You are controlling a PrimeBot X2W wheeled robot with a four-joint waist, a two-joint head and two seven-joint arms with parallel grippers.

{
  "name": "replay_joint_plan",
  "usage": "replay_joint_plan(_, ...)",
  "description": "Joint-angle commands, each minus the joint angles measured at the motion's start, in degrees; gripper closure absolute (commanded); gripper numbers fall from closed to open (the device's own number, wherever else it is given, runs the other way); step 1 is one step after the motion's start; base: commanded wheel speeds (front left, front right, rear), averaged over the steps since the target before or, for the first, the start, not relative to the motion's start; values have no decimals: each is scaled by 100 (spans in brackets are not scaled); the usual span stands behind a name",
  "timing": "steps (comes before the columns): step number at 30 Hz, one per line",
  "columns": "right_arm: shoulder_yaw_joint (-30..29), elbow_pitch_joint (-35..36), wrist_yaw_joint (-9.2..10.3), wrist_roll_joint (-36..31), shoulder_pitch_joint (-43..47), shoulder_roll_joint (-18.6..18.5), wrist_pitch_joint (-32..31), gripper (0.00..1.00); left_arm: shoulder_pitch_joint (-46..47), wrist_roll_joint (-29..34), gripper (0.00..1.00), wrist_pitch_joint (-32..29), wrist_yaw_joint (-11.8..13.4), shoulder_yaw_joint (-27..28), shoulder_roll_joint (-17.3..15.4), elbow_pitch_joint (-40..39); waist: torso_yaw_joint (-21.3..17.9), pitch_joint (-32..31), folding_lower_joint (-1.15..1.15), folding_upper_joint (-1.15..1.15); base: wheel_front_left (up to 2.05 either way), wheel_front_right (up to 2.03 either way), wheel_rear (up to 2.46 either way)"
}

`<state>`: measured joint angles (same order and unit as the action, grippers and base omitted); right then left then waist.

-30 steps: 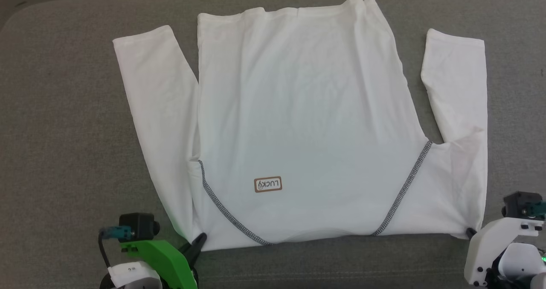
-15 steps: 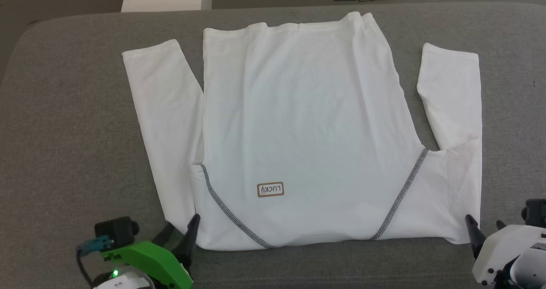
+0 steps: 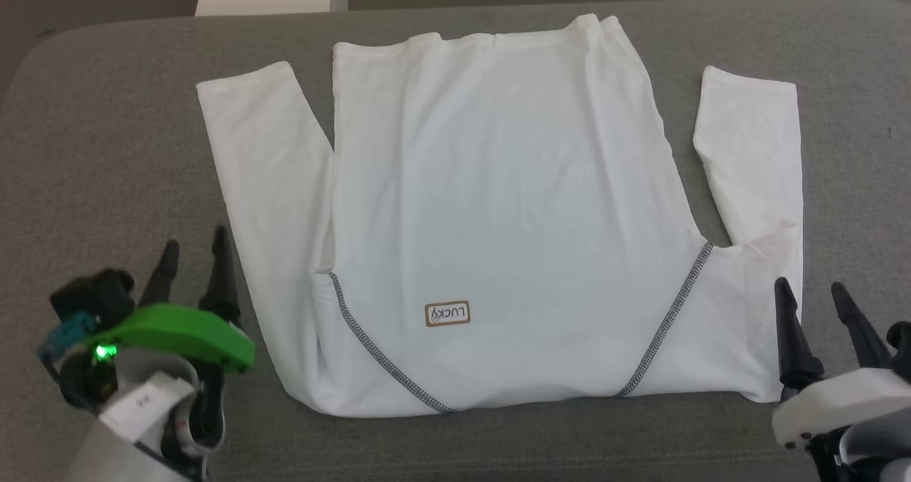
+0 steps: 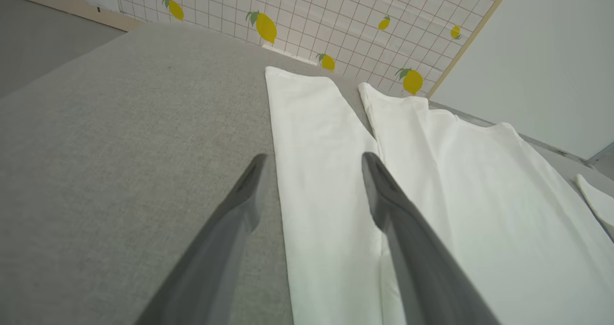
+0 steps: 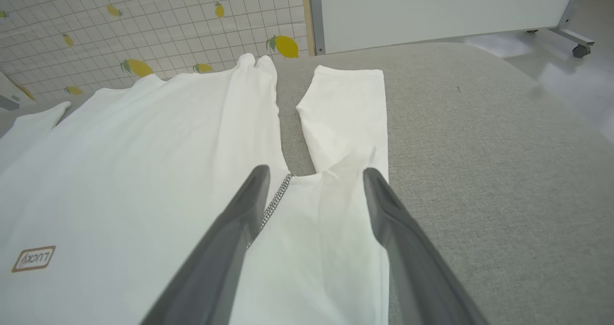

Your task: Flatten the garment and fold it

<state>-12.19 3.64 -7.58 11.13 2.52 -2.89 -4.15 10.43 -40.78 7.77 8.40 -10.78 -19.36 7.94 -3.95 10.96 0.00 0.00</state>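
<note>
Garment [image 3: 498, 204] of thin white fabric lies spread flat in the middle of a grey counter [image 3: 107, 147], collar end near the robot and hem at the far side. Its left sleeve [image 3: 263, 183] lies close along the body. Its right sleeve [image 3: 754, 147] angles away and leaves a wedge of bare counter between. Grey stitching [image 3: 672, 318] runs in two slanting lines from the underarms toward the near edge, and a small brown-edged patch [image 3: 448, 313] reading LUCKY sits upside down near the left line. The left claw [image 3: 195, 238] stands just left of the left sleeve, its fingers apart and holding nothing. In the left wrist view the same claw [image 4: 314, 157] has its tips either side of the sleeve's outer edge. The right claw [image 3: 809, 286] stands at the garment's near right corner, also spread and empty, and its wrist view [image 5: 316, 169] looks along the right sleeve. A tiled wall [image 4: 312, 8] printed with lemons rises beyond the far edge.
</note>
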Motion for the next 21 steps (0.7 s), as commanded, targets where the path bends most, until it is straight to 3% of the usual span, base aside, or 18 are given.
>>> replay_joint_plan(1, 84, 70, 9, -24, -153, 1, 107, 0, 401, 56, 0, -56, 2, 21, -83, 163, -99, 254, 0, 0, 0, 0, 0)
replay_joint_plan(4, 234, 169, 9, -60, -366, 1, 236, 0, 1088, 97, 0, -282, -53, 34, -258, 543, -230, 558, 0, 0, 0, 0, 0)
replay_joint_plan(7, 387, 300, 9, -103, -639, 1, 414, 0, 1813, 221, 0, -665, -221, -20, -650, 894, -397, 906, 0, 0, 0, 0, 0)
replay_joint_plan(15, 874, 565, 9, -476, -1250, 1, 997, 0, 3308, 489, 0, -1807, -363, -103, -1570, 1425, -785, 1788, 0, 0, 0, 0, 0)
replay_joint_plan(21, 1184, 544, 9, -558, -1590, 1, 1290, 0, 3911, 496, 0, -2473, -353, -129, -1877, 1587, -980, 2223, 0, 0, 0, 0, 0)
